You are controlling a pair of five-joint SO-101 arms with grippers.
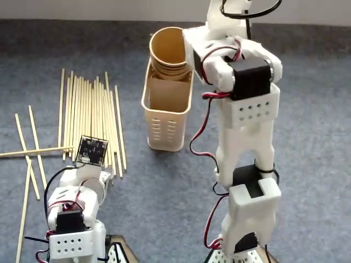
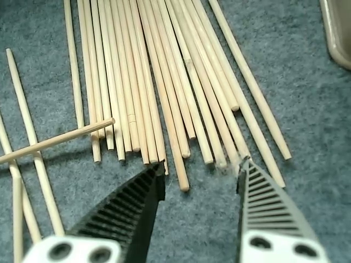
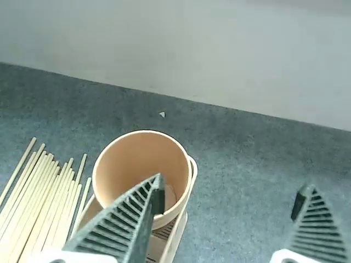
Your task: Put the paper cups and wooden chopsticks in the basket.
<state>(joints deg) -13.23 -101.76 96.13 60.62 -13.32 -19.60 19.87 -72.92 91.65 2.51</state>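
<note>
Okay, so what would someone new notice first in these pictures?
Probably the stack of paper cups standing in the far end of the cream basket, with the right pincer open near it. Next, the long row of wooden chopsticks lying on the grey mat beside the basket, the left pincer open over their near ends.

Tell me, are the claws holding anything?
No, nothing. The left gripper hangs open over the pale wooden chopsticks; the right gripper is open by the tan paper cups.
</note>
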